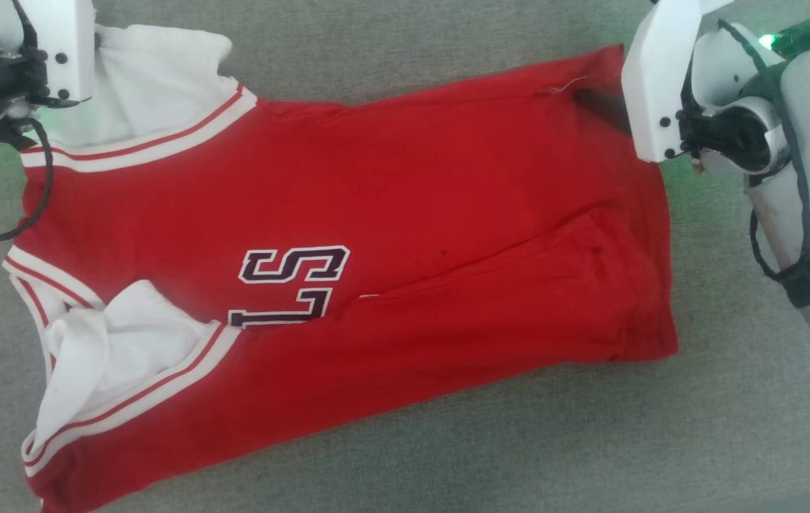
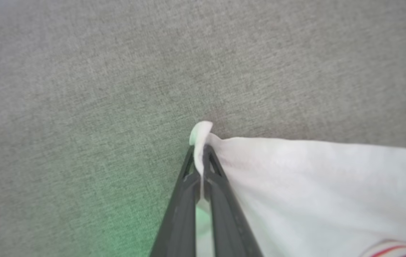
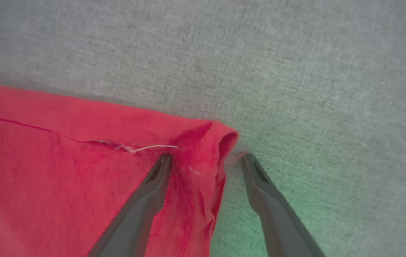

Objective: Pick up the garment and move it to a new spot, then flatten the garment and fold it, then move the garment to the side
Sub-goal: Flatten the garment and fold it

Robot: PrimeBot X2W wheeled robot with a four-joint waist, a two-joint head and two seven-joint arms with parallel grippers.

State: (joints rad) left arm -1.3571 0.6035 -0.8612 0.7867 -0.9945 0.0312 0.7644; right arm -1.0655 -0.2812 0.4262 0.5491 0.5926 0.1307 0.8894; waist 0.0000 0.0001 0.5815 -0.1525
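Now the left hand (image 2: 200, 159) pinches the white sleeve (image 2: 302, 175) of the red jersey (image 1: 405, 199); the right hand (image 3: 205, 160) gapes wide, astride the hem corner (image 3: 224, 141), gripping nothing.

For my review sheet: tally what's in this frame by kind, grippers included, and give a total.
garment: 1
Grippers: 2 (left gripper shut on the garment's white edge; right gripper open at its red corner)
Total: 3
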